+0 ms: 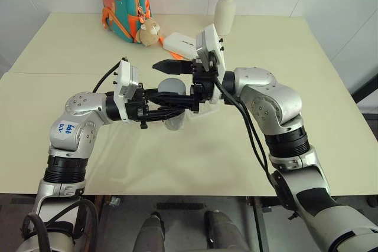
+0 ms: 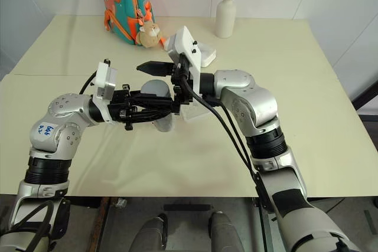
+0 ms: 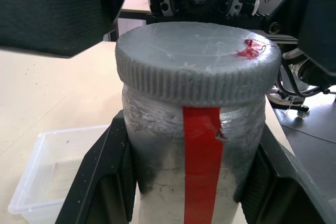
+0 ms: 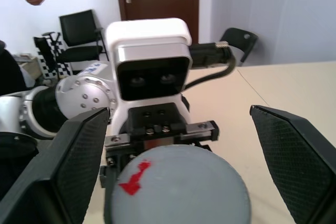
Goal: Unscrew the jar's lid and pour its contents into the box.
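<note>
1. The small cylindrical jar (image 3: 194, 145), with its scuffed silvery wall and a vertical red stripe, is being held upright above the pale table (image 1: 71, 87), between the two arms. The jar is the landmark for everything below.

2. The left gripper (image 3: 191, 182) is closing its two black fingers (image 3: 100, 177) on opposite sides of the jar's wall, below the cap, gripping it firmly.

3. The round grey ribbed screw lid (image 3: 197, 64), marked with a small red smear on top, is sitting on the jar's top, apparently still screwed on.

4. The right gripper (image 4: 181, 156) is reaching in level from the side of the jar opposite the left arm. Its jaws are standing wide apart, one black finger (image 4: 63, 161) on each side of the lid, touching nothing and holding nothing.

5. The jar's long axis is running vertically, so a right-hand grasp would likely need to close across the lid's ribbed rim.

6. The right arm is the free one and nearer the lid.

7. The shallow clear plastic square box (image 3: 47, 171) is lying on the table below and beside the jar, and it looks empty.

8. The jar's contents cannot be made out.
</note>
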Controlling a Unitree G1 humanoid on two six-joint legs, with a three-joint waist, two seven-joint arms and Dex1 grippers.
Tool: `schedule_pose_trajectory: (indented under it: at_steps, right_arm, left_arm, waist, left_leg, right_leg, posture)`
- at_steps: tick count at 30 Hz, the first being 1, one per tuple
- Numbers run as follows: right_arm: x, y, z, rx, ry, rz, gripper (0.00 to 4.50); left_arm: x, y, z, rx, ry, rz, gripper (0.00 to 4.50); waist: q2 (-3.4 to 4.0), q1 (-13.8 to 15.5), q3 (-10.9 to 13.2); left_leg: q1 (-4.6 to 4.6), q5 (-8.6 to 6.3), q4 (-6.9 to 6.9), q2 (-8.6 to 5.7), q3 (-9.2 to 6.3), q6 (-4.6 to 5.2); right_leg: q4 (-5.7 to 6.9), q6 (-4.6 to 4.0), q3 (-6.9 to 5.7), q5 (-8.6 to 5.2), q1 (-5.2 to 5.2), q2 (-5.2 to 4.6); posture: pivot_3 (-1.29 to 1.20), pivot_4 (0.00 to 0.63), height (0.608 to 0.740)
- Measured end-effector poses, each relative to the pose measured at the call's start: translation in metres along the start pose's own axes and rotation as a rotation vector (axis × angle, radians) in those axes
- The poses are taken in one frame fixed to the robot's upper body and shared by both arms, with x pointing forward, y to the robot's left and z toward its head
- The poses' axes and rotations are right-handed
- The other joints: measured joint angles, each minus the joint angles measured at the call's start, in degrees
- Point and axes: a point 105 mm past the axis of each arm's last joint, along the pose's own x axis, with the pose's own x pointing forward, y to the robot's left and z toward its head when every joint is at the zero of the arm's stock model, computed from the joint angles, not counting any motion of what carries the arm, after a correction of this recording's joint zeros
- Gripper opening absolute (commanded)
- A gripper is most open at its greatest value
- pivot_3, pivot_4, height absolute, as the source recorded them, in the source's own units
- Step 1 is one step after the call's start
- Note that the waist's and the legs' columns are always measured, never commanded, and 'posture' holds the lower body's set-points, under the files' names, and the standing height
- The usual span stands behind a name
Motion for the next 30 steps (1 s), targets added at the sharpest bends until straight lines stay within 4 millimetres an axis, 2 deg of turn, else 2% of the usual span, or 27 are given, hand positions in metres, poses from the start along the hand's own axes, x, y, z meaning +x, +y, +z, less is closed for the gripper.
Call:
schedule_pose_trajectory:
  at_steps: [11, 17, 20, 22, 25, 30]
  right_arm:
    - [-0.003, -0.012, -0.003, -0.047, 0.030, -0.018, 4.49]
    - [-0.033, -0.021, -0.004, -0.095, 0.059, -0.020, 4.49]
    - [-0.062, -0.043, -0.004, -0.068, 0.062, -0.154, 4.49]
    - [-0.080, -0.052, -0.009, -0.033, 0.082, -0.209, 4.49]
    - [-0.089, -0.051, -0.012, 0.013, 0.081, -0.205, 4.49]
    - [-0.088, -0.043, -0.002, 0.106, 0.005, -0.148, 4.49]
  left_arm:
    - [0.003, 0.002, -0.003, -0.011, 0.004, 0.024, 2.03]
    - [-0.001, 0.009, -0.006, -0.031, 0.004, 0.063, 2.03]
    - [-0.001, 0.007, -0.007, -0.033, 0.006, 0.052, 2.03]
    - [-0.001, 0.006, -0.005, -0.025, 0.003, 0.042, 2.03]
    - [-0.001, 0.005, -0.005, -0.025, 0.002, 0.033, 2.03]
    - [-0.002, 0.005, -0.005, -0.023, 0.003, 0.032, 2.03]
  waist:
    - [0.00, -0.02, 0.00]
    - [0.00, 0.00, 0.00]
    - [0.00, 0.02, 0.00]
    - [0.00, 0.07, 0.00]
    - [0.05, -0.31, 0.03]
    - [0.06, -0.26, 0.04]
  left_leg:
    - [-0.01, 0.00, -0.01, 0.00, 0.01, 0.00]
    - [-0.01, 0.00, 0.01, 0.00, 0.01, 0.00]
    - [-0.01, 0.00, 0.01, 0.00, 0.02, 0.00]
    - [-0.01, 0.00, 0.00, 0.00, 0.03, 0.01]
    - [0.02, 0.00, -0.01, 0.01, 0.10, 0.01]
    - [0.02, 0.00, 0.04, 0.03, 0.11, 0.01]
  right_leg:
    - [-0.02, 0.00, 0.00, 0.00, 0.00, 0.00]
    - [-0.02, 0.00, 0.00, 0.00, 0.00, 0.00]
    - [-0.01, 0.00, 0.01, 0.00, 0.00, 0.00]
    - [-0.03, 0.00, 0.01, 0.00, 0.00, 0.00]
    - [-0.03, 0.00, 0.07, 0.00, -0.01, 0.01]
    - [0.00, 0.00, 0.08, 0.00, 0.00, 0.02]
  posture:
    - [0.00, 0.150, 0.740]
    - [0.00, 0.150, 0.740]
    - [0.00, 0.150, 0.740]
    - [0.00, 0.150, 0.740]
    - [0.00, 0.150, 0.740]
    - [0.00, 0.150, 0.740]
